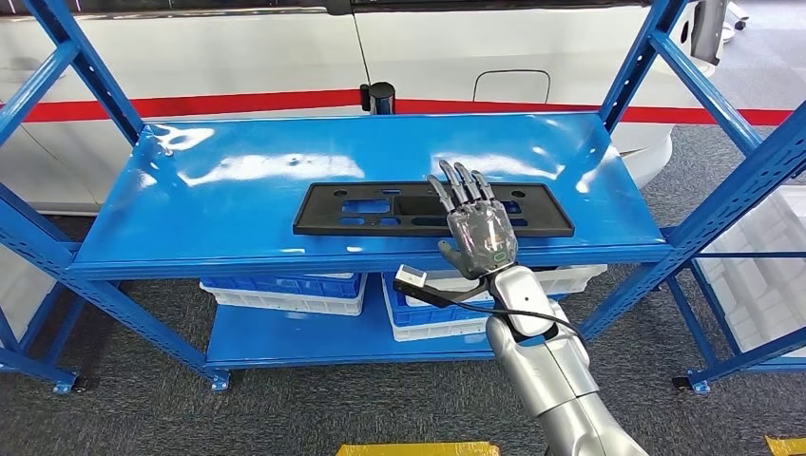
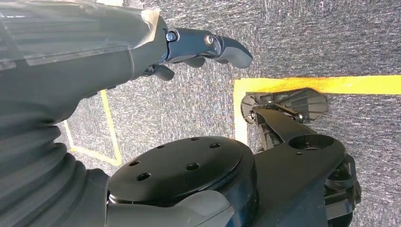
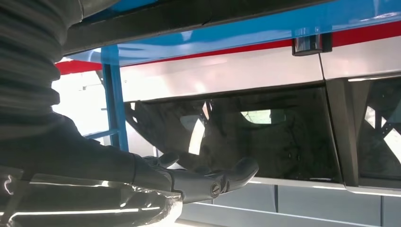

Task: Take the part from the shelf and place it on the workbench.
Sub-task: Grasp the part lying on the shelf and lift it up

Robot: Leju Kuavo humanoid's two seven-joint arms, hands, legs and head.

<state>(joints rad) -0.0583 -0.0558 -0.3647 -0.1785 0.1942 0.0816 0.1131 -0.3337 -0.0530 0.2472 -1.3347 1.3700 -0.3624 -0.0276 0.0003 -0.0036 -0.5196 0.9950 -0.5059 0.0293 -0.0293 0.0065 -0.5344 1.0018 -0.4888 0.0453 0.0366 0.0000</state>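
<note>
A flat black part [image 1: 380, 209] with several cutouts lies lengthwise on the top board of the blue shelf [image 1: 238, 161], near its front edge. My right hand [image 1: 478, 228] reaches over that edge, fingers stretched out flat above the right half of the part and holding nothing. In the right wrist view the thumb [image 3: 236, 172] and fingers are spread, with a gap between them and the dark part [image 3: 165, 16]. My left hand [image 2: 189, 52] hangs beside my body over the carpet, with nothing in it.
Blue and white bins [image 1: 285, 290] sit on the shelf's lower board. Slanted blue uprights [image 1: 703, 218] frame both ends. A white vehicle with a red stripe [image 1: 238, 57] stands close behind the shelf. White crates [image 1: 760, 275] are at the right. Yellow tape [image 2: 321, 85] marks the floor.
</note>
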